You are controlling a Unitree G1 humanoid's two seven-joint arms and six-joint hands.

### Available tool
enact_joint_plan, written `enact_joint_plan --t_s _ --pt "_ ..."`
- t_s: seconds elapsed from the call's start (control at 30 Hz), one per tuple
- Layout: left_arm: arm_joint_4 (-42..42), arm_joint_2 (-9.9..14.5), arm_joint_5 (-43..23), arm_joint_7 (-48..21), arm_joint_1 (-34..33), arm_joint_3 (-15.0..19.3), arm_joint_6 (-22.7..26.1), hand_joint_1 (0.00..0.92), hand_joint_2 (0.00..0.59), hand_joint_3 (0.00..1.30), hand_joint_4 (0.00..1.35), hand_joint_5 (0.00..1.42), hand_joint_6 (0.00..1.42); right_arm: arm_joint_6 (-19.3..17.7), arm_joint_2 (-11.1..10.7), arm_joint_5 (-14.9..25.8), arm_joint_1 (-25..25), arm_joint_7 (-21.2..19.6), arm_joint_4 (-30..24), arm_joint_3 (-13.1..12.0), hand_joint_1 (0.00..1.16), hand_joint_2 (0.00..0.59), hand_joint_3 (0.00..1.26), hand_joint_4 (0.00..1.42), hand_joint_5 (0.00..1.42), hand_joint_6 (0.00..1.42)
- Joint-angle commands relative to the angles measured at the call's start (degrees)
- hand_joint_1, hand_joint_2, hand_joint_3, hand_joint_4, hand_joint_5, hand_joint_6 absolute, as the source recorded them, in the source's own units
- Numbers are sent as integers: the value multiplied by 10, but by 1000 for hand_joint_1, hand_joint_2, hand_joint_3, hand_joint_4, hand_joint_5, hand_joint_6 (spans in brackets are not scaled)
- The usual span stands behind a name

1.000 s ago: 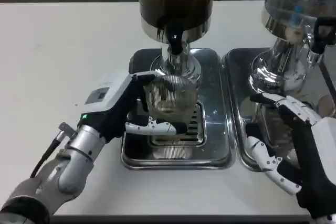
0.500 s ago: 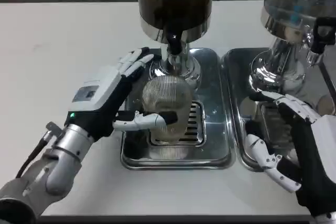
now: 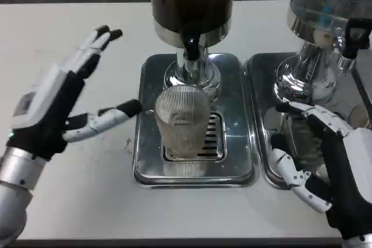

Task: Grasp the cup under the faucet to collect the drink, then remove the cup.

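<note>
Head view: a ribbed clear cup point(image 3: 182, 121) stands upright on the slotted grate point(image 3: 210, 136) of a shiny metal drip tray point(image 3: 235, 166), directly below the black faucet point(image 3: 191, 46) of a dark drink dispenser point(image 3: 193, 1). The dispenser's chrome base point(image 3: 192, 75) rises just beyond the cup. No dark drink can be seen in the cup.

The left hand point(image 3: 55, 105) hovers over the white tabletop point(image 3: 70, 33) to the left of the tray, fingers spread apart and holding nothing. Its long fingers point(image 3: 96, 43) point toward the far side, and its thumb point(image 3: 104, 117) reaches right toward the tray, its black tip near the tray's left rim and apart from the cup.

To the right, a second dispenser point(image 3: 325, 4) with a clear body stands on its own metal tray point(image 3: 261, 85). The right hand point(image 3: 325, 166) sits at the near right, over this second tray, fingers apart and gripping nothing, well apart from the cup.
</note>
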Motion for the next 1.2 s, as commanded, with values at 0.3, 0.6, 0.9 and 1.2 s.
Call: enact_joint_plan --t_s 0.3,0.6,0.9,1.2 --pt "-169 6 -385 -251 8 89 -57 0 69 445 410 492 415 -18 4 6 -11 -17 17 -6 346 436 323 275 221 222" --pt "-221 -10 -607 -614 -79 89 205 0 37 225 147 216 186 -28 2 9 -10 -25 27 -11 351 437 335 253 210 212" --pt "-207 -57 -591 -708 -114 119 326 0 63 184 79 142 93 -30 5 8 -10 -31 33 -8 354 437 404 211 192 197" --pt "-162 -89 -539 -734 -142 127 342 0 64 164 44 123 75 -29 11 3 -12 -38 35 -6 354 437 410 203 185 180"
